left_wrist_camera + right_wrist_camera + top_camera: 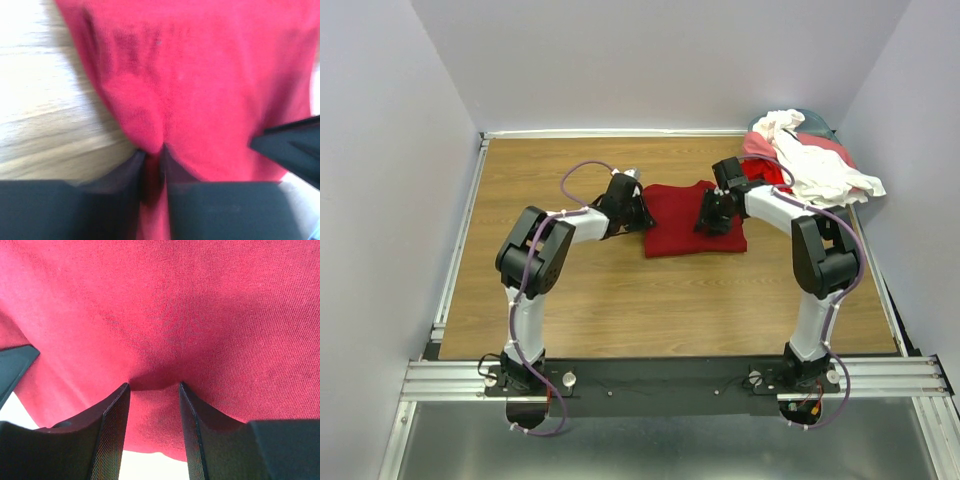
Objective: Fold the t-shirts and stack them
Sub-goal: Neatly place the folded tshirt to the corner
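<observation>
With my left gripper (152, 157) pinched on an edge of the crimson t-shirt (692, 217) and my right gripper's fingers apart over the cloth, left of the shirt heap (805, 155), I should move both evenly to keep the fold square.

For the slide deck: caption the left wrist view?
Left gripper pinching the dark crimson cloth t-shirt over the wooden table.

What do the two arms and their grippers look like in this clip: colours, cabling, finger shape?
Both arms have white link tubes joined by chunky black joint housings, on black bases bolted to a rail. A purple cable loops along each arm. The left gripper and right gripper are black; the wrist views show flat, matte black fingers tapering to wedge tips with a finely textured inner face. No markings are legible.
</observation>
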